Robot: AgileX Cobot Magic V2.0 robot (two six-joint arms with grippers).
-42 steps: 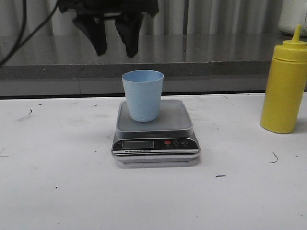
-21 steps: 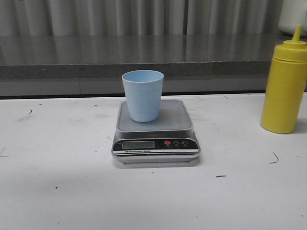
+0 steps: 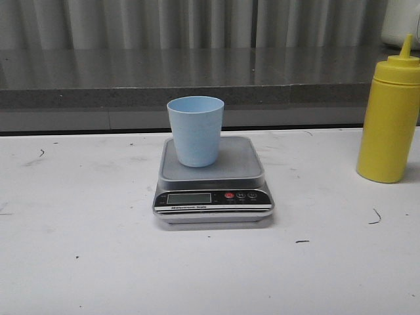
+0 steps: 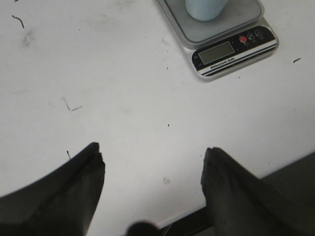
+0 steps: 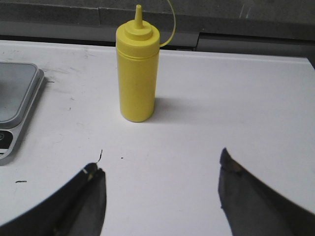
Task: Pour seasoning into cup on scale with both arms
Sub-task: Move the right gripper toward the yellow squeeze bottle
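The seasoning bottle (image 5: 137,73) stands upright on the worktop (image 5: 221,98), ahead of the right gripper (image 5: 160,196), jaws released. Left gripper (image 4: 152,182), jaws released, faces the cup (image 4: 205,8) on the scale (image 4: 221,34).

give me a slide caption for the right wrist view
Open right gripper faces the upright yellow seasoning bottle on the white table, scale at the edge.

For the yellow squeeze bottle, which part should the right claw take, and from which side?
Probably the straight middle of the squeeze bottle, below its cap. It stands upright and alone on the table, so a level approach from the robot's side looks open. The right claw is open and faces it; the cap narrows to a nozzle.
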